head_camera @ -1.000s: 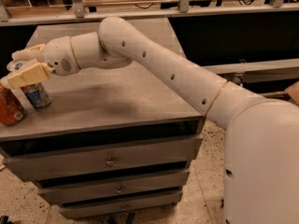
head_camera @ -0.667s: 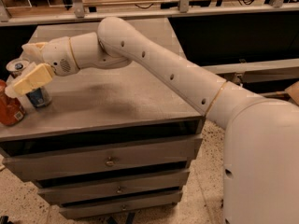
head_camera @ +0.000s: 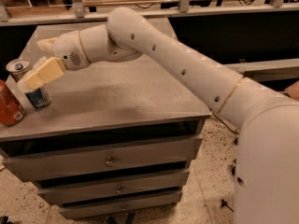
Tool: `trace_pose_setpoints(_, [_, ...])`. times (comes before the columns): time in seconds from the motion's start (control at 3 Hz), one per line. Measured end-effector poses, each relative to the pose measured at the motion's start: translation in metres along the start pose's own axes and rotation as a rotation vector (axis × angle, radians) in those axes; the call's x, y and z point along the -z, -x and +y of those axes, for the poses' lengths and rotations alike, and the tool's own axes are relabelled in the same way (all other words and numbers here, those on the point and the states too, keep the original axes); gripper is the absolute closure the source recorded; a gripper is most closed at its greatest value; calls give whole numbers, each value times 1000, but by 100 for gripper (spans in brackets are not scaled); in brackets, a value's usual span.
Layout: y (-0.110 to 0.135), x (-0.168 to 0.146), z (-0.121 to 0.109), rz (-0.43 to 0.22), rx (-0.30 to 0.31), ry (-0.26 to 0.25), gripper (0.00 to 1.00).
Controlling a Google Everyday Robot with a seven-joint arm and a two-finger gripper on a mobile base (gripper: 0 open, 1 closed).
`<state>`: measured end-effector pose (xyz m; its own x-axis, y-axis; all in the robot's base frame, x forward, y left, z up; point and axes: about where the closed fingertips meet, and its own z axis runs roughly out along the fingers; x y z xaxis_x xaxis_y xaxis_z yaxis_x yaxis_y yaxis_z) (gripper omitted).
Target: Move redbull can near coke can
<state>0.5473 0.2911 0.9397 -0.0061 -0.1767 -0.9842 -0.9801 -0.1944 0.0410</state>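
The redbull can [head_camera: 37, 97], slim and silver-blue with a silver top, stands upright near the left edge of the grey cabinet top [head_camera: 117, 92]. The coke can [head_camera: 9, 107], orange-red with a white label patch, stands right beside it at the frame's left edge. My gripper [head_camera: 33, 62] is at the redbull can. Its cream fingers [head_camera: 46, 72] are spread, and the near one crosses in front of the can's middle. The can's top shows just left of the fingers. The gripper looks open and holds nothing.
The cabinet has three drawers [head_camera: 107, 160] below its top. My white arm [head_camera: 187, 64] stretches from the lower right across the top. A wooden shelf rail [head_camera: 154, 6] runs behind. Speckled floor lies below.
The gripper has lifted and drawn back to the right, and its fingers have spread. The redbull can's top, partly covered one second ago, now shows more. The can stays beside the coke can.
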Motion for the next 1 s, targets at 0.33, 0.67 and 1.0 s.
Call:
trace_pose_setpoints(0.33, [13,68,-16,66,-37,-175,0])
trace_pose_setpoints(0.67, [22,115,-31,65,-40,-344,0])
trace_pose_setpoints(1.0, [22,115,-31,65,-40,-344,0])
